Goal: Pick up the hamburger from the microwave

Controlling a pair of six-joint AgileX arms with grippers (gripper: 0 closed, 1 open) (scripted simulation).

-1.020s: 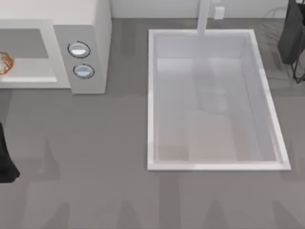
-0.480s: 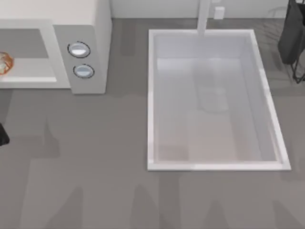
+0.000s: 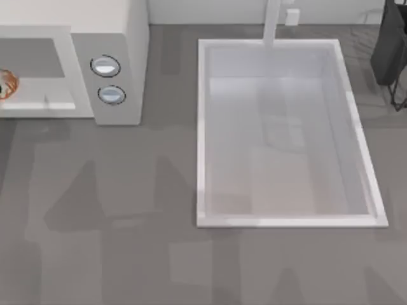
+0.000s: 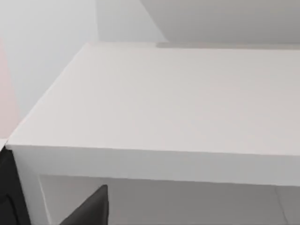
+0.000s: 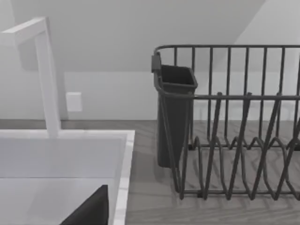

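The hamburger sits inside the open cavity of the microwave, far left of the table, ready to be reached from the front. Whether either gripper is clenched or released cannot be told. A sink lies to the right.

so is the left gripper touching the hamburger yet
Cannot tell. The top view shows the hamburger sitting in the microwave cavity; the left wrist view looks at the microwave's top.

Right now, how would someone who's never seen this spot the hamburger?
Find the big off-white microwave at the table's far left. Its open cavity holds the hamburger, cut by the picture's left edge. It is the lone orange-brown, whitish-streaked round thing; the two knobs nearby are silver-blue.
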